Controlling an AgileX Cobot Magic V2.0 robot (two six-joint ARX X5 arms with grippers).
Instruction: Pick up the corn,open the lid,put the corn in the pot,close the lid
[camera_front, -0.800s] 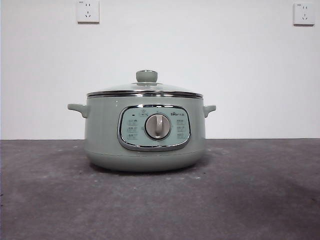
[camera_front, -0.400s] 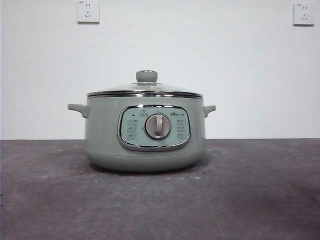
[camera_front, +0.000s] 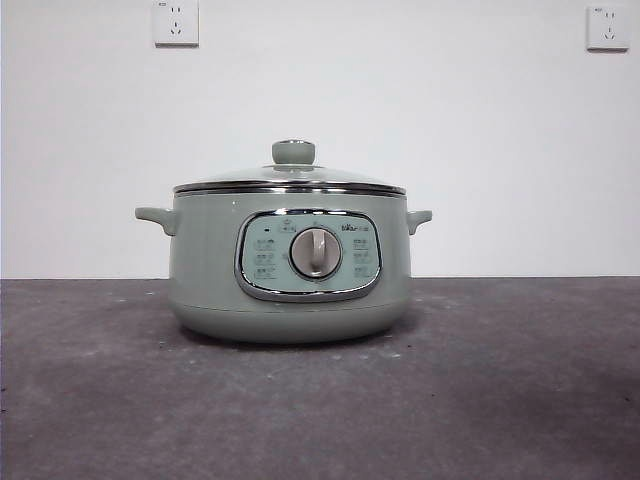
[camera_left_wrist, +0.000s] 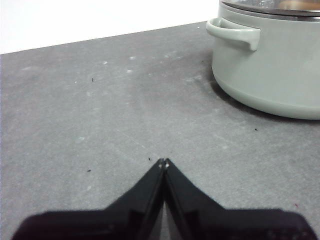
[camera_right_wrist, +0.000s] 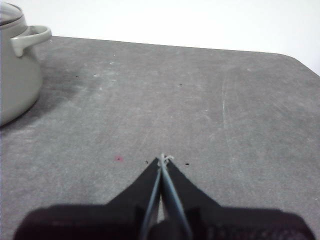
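**Q:** What is laid out in front of you, largest thing first?

**A:** A dark grey table (camera_front: 520, 400) runs to a white wall. At its centre the sage-green pot (camera_front: 205, 260) sits squarely, control panel facing the front camera, I judge so the dial (camera_front: 316, 253) stays readable. The glass lid (camera_front: 240, 177) rests flat on the pot's rim, knob (camera_front: 293, 152) at twelve o'clock, so the pot is closed. Two wall sockets (camera_front: 176, 22) sit high, at about eleven and two o'clock from the pot.

**Q:** And your pincers?

**A:** My left gripper (camera_left_wrist: 164, 162) hangs low over bare table, jaws pressed together, pinching nothing. From it, the pot is at about two o'clock, well apart. My right gripper (camera_right_wrist: 163, 159) is likewise pressed together and empty, with the pot at about ten o'clock. I judge both are parked either side of the pot, waiting.

**Q:** Where is the corn?

**A:** I cannot find it on the table in any view. In the left wrist view an orange-yellow patch (camera_left_wrist: 295, 5) shows through the glass; it may be the corn inside the pot, but I cannot be sure.

**Q:** Any writing?

**A:** A small logo sits on the panel at about two o'clock from the dial, and rows of tiny labels flank the dial. All are too small to read.
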